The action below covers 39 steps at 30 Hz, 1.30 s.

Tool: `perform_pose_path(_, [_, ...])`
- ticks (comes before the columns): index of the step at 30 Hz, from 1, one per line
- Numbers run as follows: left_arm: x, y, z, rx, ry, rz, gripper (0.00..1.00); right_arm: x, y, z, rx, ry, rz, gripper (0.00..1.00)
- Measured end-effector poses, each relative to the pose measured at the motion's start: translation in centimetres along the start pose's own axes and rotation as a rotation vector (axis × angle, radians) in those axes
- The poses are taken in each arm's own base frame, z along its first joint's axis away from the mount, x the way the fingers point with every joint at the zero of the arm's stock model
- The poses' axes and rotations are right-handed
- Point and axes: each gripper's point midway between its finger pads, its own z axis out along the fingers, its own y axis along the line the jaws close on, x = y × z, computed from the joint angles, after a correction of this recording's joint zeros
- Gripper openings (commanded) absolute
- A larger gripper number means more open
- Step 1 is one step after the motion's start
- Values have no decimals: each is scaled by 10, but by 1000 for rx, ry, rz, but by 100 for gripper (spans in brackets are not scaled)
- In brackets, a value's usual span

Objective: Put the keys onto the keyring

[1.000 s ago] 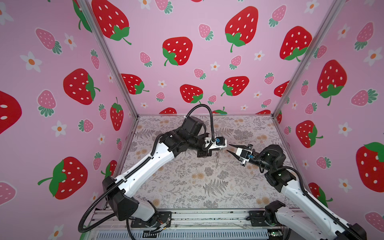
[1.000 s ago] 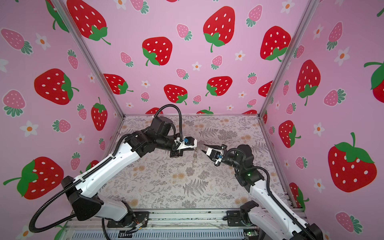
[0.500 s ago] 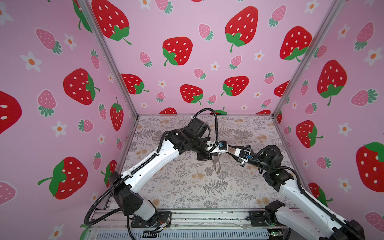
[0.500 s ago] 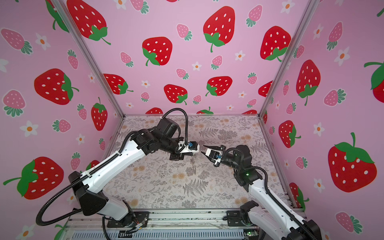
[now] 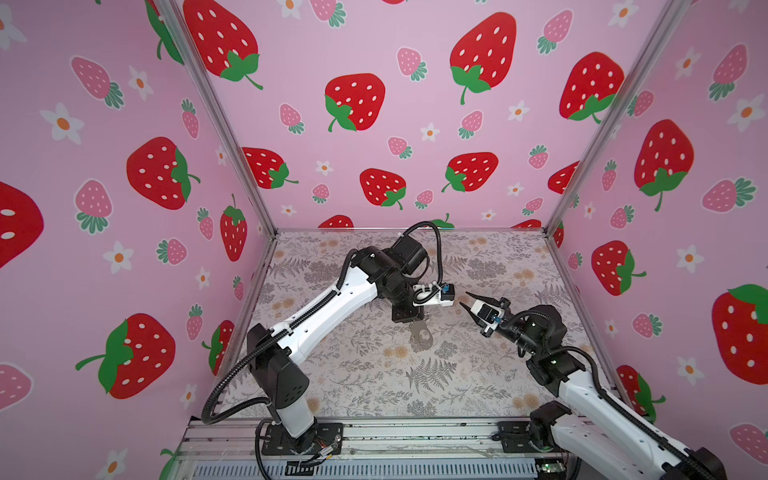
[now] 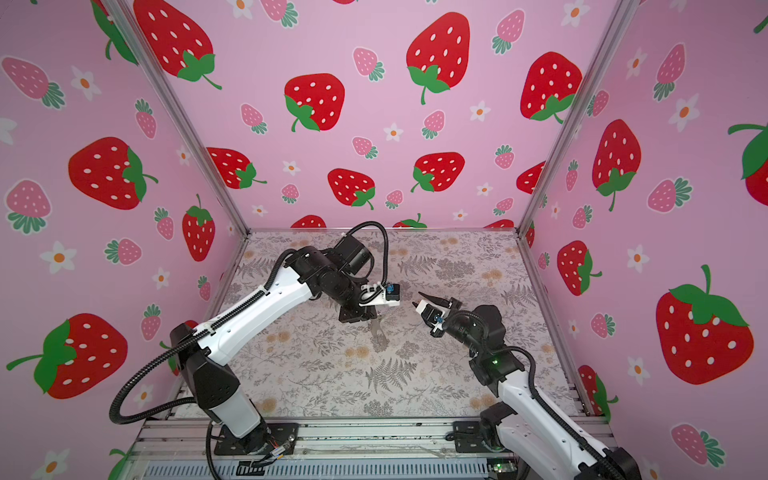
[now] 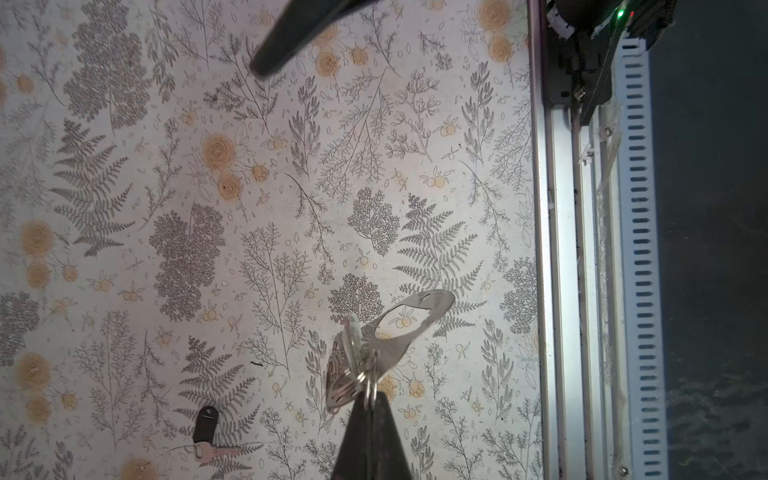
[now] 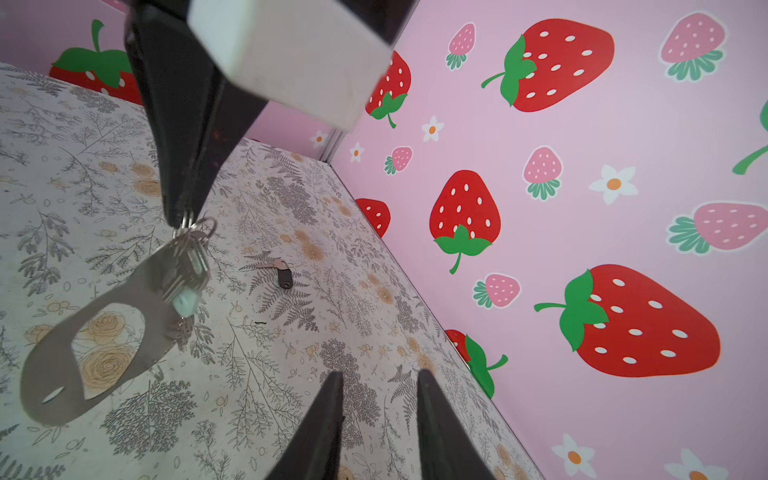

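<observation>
Left fingers (image 7: 370,419) are fully closed on one small silver ring of the keyring (image 7: 419,318). The keyring hangs clear above the tabletop (image 7: 415,124), its flat plate tilted and the other rings bunched just beyond the tips. Right fingers (image 8: 328,419) stand partly open and empty, held in the air facing the left arm's wrist. One black-tagged key lies flat on the tabletop, well apart from the keyring. The key is not on the keyring. Assessed risks: the hold is on a thin ring only, so the plate may swing, twist or slip out if bumped. The key is thin and lies flush with the surface, so a pick may scrape the tabletop or push it away. The rings are small and crowded, and a slight misalignment would likely miss the intended ring.
</observation>
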Motion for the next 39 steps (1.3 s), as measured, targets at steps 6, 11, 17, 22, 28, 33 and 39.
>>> perform_pose_path(6, [1, -9, 2, 14, 27, 9, 0, -4, 18, -1, -83, -48, -6, 33])
perform_pose_path(11, [-5, -14, -14, -38, -38, 65, 0, -11, 40, 1, -203, -107, 20, 34])
perform_pose_path(17, [-11, -22, -32, -98, -124, 155, 0, -21, 65, 1, -347, -167, 86, 39])
perform_pose_path(22, [-13, -20, -29, -120, -144, 197, 0, -44, 68, 2, -416, -235, 113, 40])
perform_pose_path(28, [-18, -19, -24, -136, -156, 246, 0, -48, 84, 7, -497, -245, 175, 43])
perform_pose_path(33, [-23, -19, -28, -161, -169, 280, 0, -51, 91, 11, -522, -244, 195, 43])
perform_pose_path(39, [-27, -22, -32, -176, -178, 310, 0, -54, 79, 17, -460, -245, 209, 41])
